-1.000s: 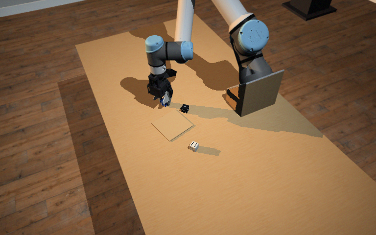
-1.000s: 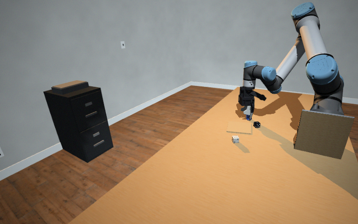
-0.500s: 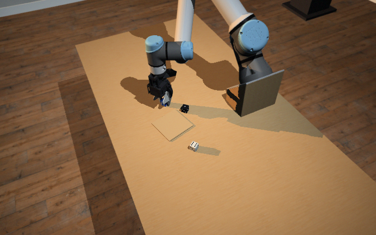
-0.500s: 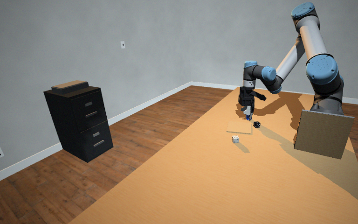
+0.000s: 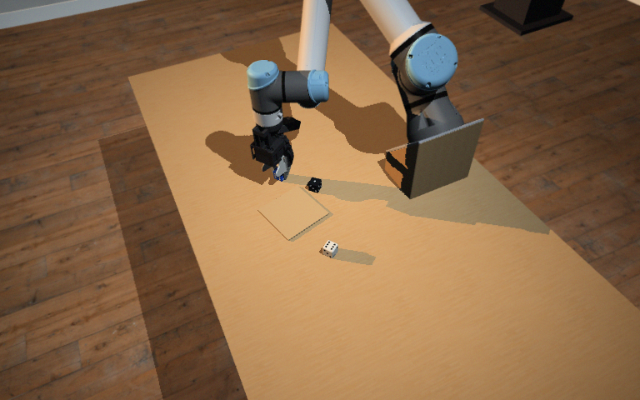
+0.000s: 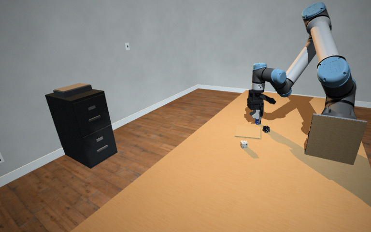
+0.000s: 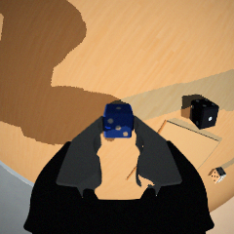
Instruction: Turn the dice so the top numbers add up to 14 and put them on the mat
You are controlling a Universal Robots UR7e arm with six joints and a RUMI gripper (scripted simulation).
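White die (image 5: 329,248) (image 6: 244,144) (image 7: 217,175) showing six, black die (image 5: 314,184) (image 6: 266,129) (image 7: 204,113), tool (image 5: 280,173) (image 6: 257,119) (image 7: 118,117) pinching blue die (image 5: 279,177) (image 6: 257,122) (image 7: 118,119)

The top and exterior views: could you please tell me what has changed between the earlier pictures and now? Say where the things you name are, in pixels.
Nothing has visibly changed. The gripper (image 5: 281,172) (image 6: 257,120) (image 7: 118,117) is in the same place, with the blue die (image 5: 279,177) (image 6: 257,122) (image 7: 118,119) at its fingertips as before. The black die (image 5: 314,184) (image 6: 266,129) (image 7: 204,113), white die (image 5: 329,248) (image 6: 244,144) (image 7: 216,175) and mat (image 5: 294,212) (image 6: 247,132) (image 7: 189,142) also stayed put.
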